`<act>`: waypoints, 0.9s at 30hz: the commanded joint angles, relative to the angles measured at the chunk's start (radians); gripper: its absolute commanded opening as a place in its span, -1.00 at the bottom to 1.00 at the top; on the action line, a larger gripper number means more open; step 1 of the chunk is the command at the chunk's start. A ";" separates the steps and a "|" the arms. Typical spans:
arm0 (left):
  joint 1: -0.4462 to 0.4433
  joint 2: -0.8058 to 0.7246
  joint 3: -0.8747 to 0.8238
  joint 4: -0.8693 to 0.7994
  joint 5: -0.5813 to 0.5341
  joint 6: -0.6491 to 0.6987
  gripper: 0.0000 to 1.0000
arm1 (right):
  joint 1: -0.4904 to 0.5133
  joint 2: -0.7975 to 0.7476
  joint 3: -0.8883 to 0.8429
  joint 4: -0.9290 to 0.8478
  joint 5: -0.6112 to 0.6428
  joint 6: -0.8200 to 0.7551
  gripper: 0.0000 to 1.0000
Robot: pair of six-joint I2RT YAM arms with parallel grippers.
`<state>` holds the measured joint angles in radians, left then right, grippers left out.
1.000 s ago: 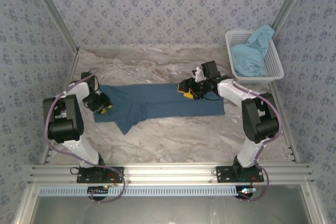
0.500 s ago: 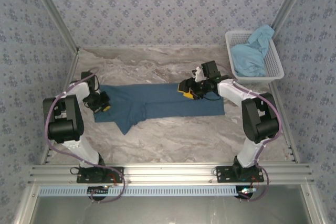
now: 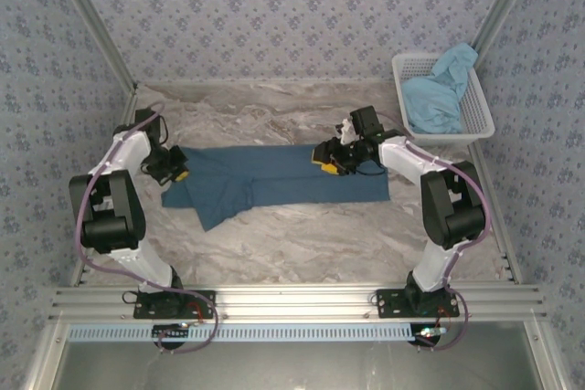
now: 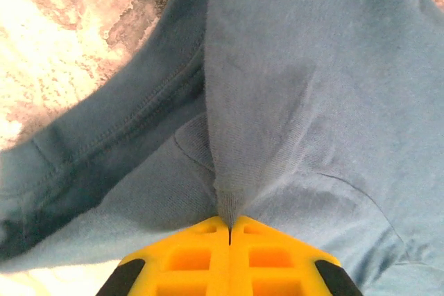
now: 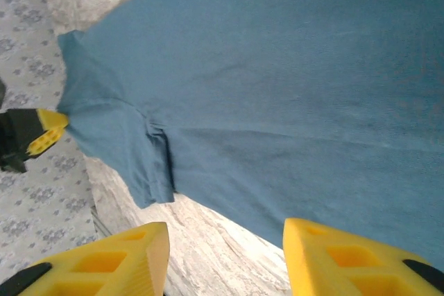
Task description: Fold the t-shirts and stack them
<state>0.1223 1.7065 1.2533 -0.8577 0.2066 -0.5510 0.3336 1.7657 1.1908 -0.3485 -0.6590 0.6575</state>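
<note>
A soft, plain teal-blue cloth t-shirt [image 3: 292, 175] is lying spread out across the middle of the frame on the marbled bench [image 3: 302, 244]. The left gripper [image 3: 178, 172] is pinching its left end. In the left wrist view the yellow jaws are pressing flush together on a raised ridge of cloth. The right gripper [image 3: 325, 158] is hovering over the shirt's upper edge, right of centre, with its jaws standing apart and nothing between them.

A crumpled sky-blue cloth t-shirt [image 3: 437, 93] is sitting bunched in the white plastic mesh basket [image 3: 478, 111] at the upper right.

That makes two t-shirts, one basket and two grippers.

The cloth looks light and limp, so it is likely to sag, drag and wrinkle when lifted. Hems, corners and shoulder seams seem the best holds, one for each gripper.
</note>
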 commanded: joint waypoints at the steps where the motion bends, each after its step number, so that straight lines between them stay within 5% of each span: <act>1: -0.001 0.011 0.069 -0.112 -0.018 -0.018 -1.00 | -0.016 0.036 0.061 -0.131 0.094 -0.019 -0.06; 9: -0.012 0.114 0.169 -0.237 -0.028 0.011 -1.00 | -0.022 0.137 0.139 -0.273 0.196 -0.078 -0.14; 14: -0.012 0.150 0.112 -0.173 -0.090 0.035 -0.98 | -0.016 0.120 0.132 -0.267 0.200 -0.079 -0.13; 21: -0.013 0.177 0.099 -0.053 -0.080 0.039 -0.67 | -0.013 0.095 0.104 -0.264 0.192 -0.083 -0.14; 27: -0.020 0.177 0.103 -0.050 -0.061 0.042 -0.67 | -0.012 0.078 0.082 -0.263 0.190 -0.084 -0.14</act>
<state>0.1089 1.8812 1.3582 -0.9119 0.1349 -0.5232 0.3168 1.8812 1.2854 -0.5808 -0.4774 0.5896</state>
